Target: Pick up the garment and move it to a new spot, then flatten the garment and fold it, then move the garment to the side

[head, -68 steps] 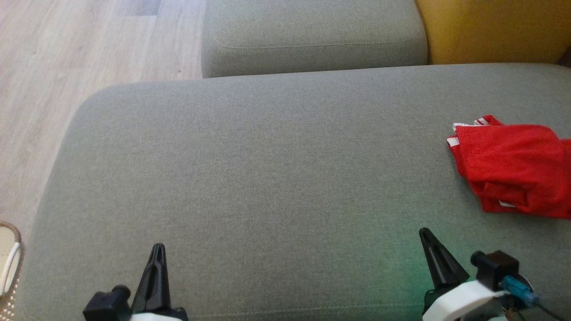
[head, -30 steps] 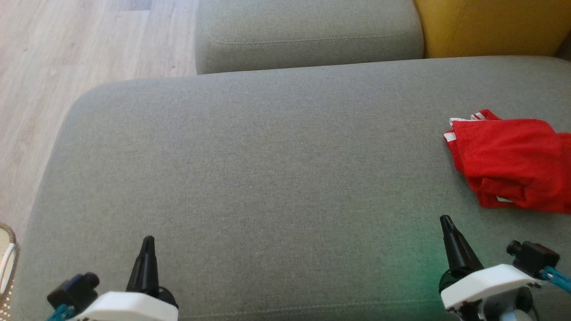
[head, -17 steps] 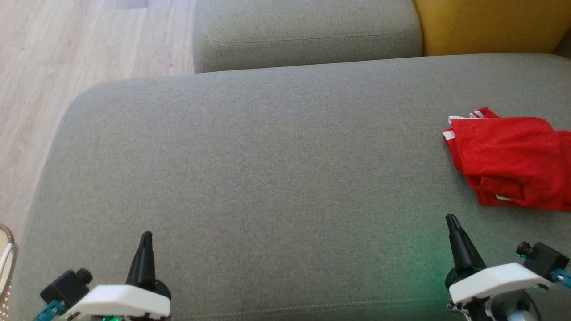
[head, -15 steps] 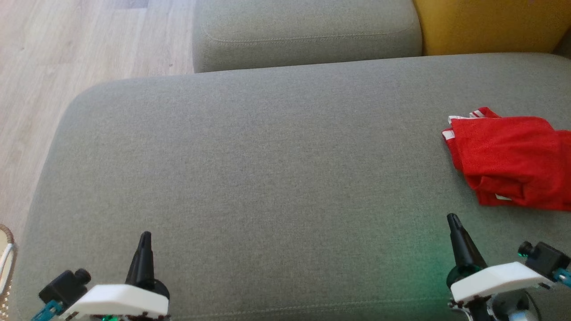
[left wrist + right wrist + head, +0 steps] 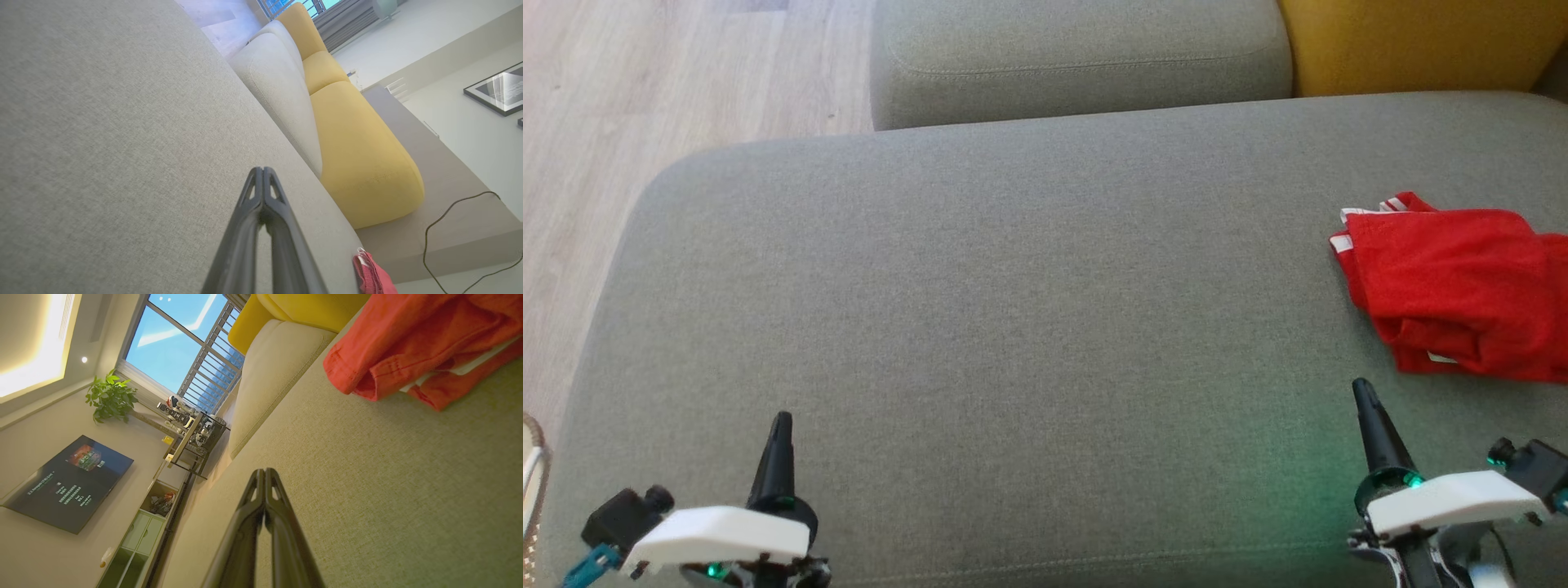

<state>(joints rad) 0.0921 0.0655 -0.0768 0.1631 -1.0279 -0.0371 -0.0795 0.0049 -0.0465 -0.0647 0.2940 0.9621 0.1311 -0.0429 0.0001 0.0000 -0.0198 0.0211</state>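
My left end effector and my right end effector are both pinched fully closed with nothing between the fingers. Each hangs well above the front part of the grey seat cushion, one towards its left end and one towards its right.

The red garment lies at the right end of that cushion, about midway between its front and back, and runs past the head view's border. It is a loose, doubled-over bundle with white trim showing at the corner that faces the cushion's middle, and its layers are rumpled rather than flat. My right tips are near its front hem but clear of it.

This fits a garment dropped in a heap at the cushion's end and waiting to be lifted. It fits equally well a roughly folded one already set aside there, and I cannot tell which.

Either way, I judge that good work here means keeping the closed tips off the cloth, so they don't snag a layer, and off the cushion's weave.
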